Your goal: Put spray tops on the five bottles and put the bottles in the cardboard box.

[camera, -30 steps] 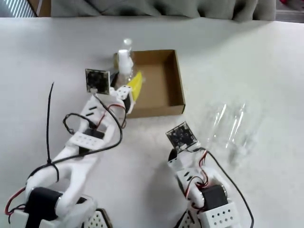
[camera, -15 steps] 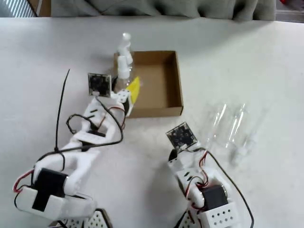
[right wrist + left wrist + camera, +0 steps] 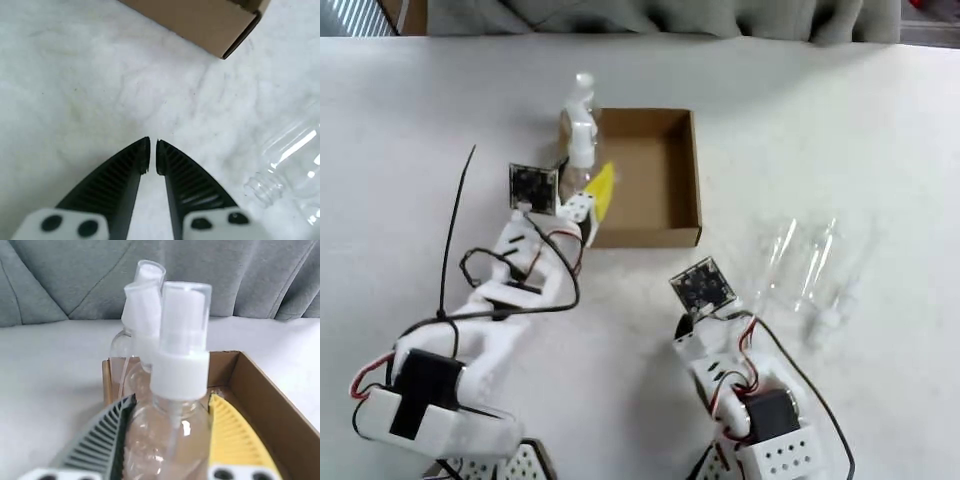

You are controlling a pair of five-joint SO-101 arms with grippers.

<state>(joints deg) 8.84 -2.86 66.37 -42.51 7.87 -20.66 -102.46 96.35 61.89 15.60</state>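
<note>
My left gripper (image 3: 167, 440) is shut on a clear bottle (image 3: 172, 435) with a white spray top (image 3: 182, 345), held upright between the grey and yellow fingers at the left side of the cardboard box (image 3: 650, 175). In the high view this bottle (image 3: 582, 152) stands by the box's left wall. Two more capped bottles stand just behind it toward the box's far left corner (image 3: 583, 95). Two clear bottles without tops (image 3: 775, 258) (image 3: 820, 265) lie on the table to the right. My right gripper (image 3: 153, 156) is shut and empty above bare table near the box corner (image 3: 200, 20).
A loose white spray top (image 3: 825, 322) lies near the uncapped bottles. An open bottle neck (image 3: 262, 189) lies close beside my right gripper. The inside of the box to the right of the held bottle is free. A grey sofa backs the table's far edge.
My left arm has pulled back slightly toward the near side with the capped bottle, and the box has shifted a little to the left. The right arm has not moved.
</note>
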